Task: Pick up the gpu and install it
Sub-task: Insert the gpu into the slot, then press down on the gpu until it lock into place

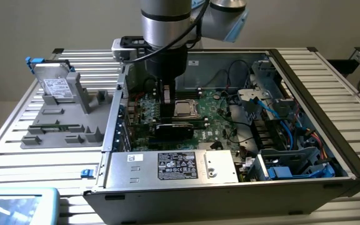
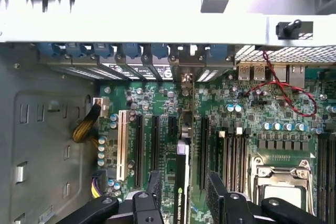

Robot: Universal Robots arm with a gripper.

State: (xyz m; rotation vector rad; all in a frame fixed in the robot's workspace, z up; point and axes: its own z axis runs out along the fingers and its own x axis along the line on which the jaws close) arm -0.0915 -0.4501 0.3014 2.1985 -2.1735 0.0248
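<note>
Gripper (image 2: 182,190): inside open computer case (image 1: 305,84), fingers (image 2: 218,192) apart, straddling card without contact. Gpu (image 2: 181,174): on edge in motherboard (image 2: 252,114) slot, between fingers, 9 o'clock of processor socket (image 2: 281,174) in wrist view.

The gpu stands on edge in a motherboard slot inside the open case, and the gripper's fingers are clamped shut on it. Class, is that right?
Not quite. The wrist view shows the gripper open, its fingers standing apart on either side of the gpu, not clamped on it. The rest holds: the card stands on edge in a slot on the motherboard inside the open case.
</note>
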